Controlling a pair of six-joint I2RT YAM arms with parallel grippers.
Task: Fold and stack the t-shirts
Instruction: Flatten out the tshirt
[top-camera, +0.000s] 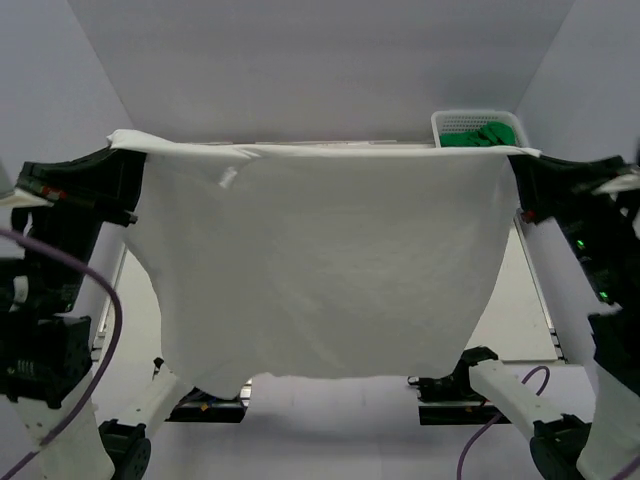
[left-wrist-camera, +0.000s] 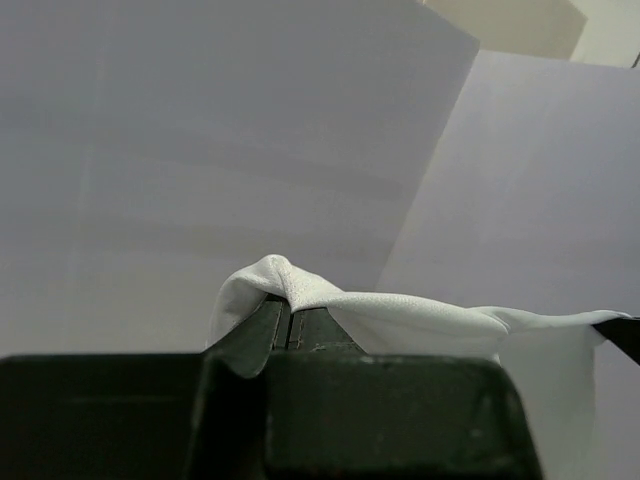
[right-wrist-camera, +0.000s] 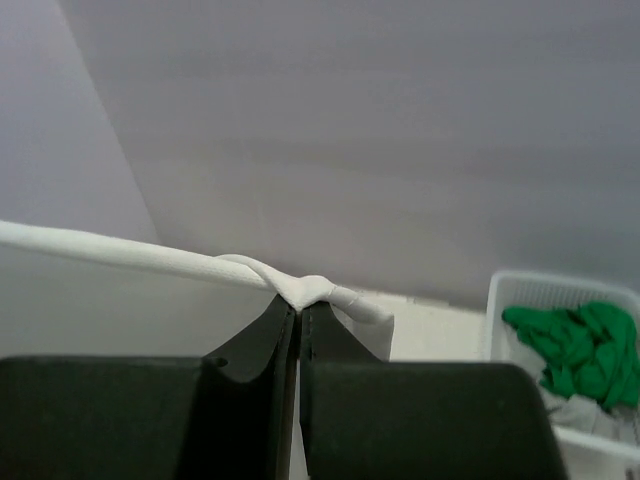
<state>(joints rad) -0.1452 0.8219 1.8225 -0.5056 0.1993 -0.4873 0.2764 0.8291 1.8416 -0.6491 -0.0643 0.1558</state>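
The white t-shirt hangs spread wide in the air between my two grippers and hides most of the table behind it. My left gripper is shut on its top left corner; in the left wrist view the cloth drapes over the closed fingertips of my left gripper. My right gripper is shut on the top right corner; in the right wrist view the bunched edge sits pinched in my right gripper. Green t-shirts lie crumpled in the basket, also shown in the right wrist view.
A white mesh basket stands at the far right of the table, also in the right wrist view. White walls enclose the back and sides. The arm bases and purple cables are at the near edge.
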